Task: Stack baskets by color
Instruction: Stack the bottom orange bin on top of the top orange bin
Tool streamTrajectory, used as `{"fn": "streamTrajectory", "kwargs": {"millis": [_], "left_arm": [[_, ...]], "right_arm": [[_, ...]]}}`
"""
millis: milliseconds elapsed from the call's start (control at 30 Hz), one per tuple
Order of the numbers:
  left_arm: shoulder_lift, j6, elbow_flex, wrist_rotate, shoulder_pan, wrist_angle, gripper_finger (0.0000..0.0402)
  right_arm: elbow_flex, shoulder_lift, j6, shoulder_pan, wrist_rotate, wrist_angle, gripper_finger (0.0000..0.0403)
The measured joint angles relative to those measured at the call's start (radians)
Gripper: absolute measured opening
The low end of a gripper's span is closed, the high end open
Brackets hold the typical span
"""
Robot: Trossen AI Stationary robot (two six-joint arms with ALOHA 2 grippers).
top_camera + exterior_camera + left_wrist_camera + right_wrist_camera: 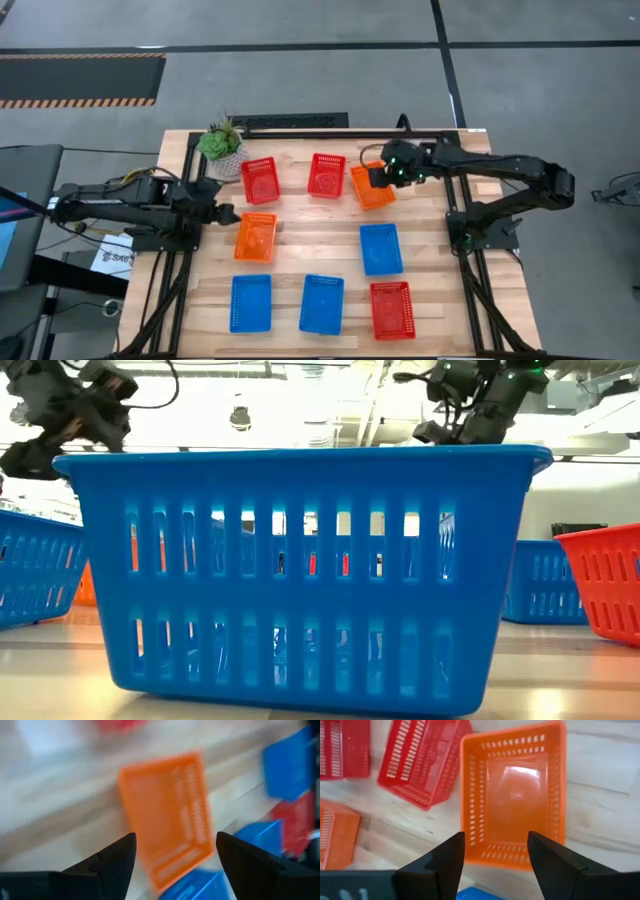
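Observation:
Several baskets stand base-down on the wooden table (300,265). Two red baskets (260,180) (327,175) and an orange basket (372,187) line the far row. Another orange basket (255,237) sits mid-left and a blue basket (380,248) mid-right. Two blue baskets (250,302) (322,303) and a red one (392,308) fill the near row. My right gripper (495,855) hovers open above the far orange basket (512,800). My left gripper (175,855) is open, just left of and above the mid-left orange basket (167,815).
A small potted green plant (220,145) stands at the far left corner, beside the left red basket. In the low view a blue basket (300,570) fills the foreground and hides most of the table. Bare wood lies in the middle between the rows.

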State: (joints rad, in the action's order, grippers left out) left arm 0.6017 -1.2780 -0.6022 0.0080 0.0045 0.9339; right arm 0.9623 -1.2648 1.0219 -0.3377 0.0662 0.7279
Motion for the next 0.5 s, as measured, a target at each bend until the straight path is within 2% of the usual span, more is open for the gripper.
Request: {"fn": "streamTrajectory", "kwargs": {"millis": [100,267,500], "left_arm": [[0.066,-0.016,0.0,-0.003,-0.056,-0.002,0.0263],[0.173,-0.079,0.0,-0.095,-0.122,0.005,0.0263],[0.284,-0.147,0.0,-0.104,-0.181,0.0,0.0263]], "right_arm": [[0.0,0.0,0.038,0.059,0.045,-0.001,0.024],[0.0,0.0,0.077,0.116,0.068,-0.005,0.024],[0.0,0.0,0.133,0.186,0.08,-0.022,0.024]]}}
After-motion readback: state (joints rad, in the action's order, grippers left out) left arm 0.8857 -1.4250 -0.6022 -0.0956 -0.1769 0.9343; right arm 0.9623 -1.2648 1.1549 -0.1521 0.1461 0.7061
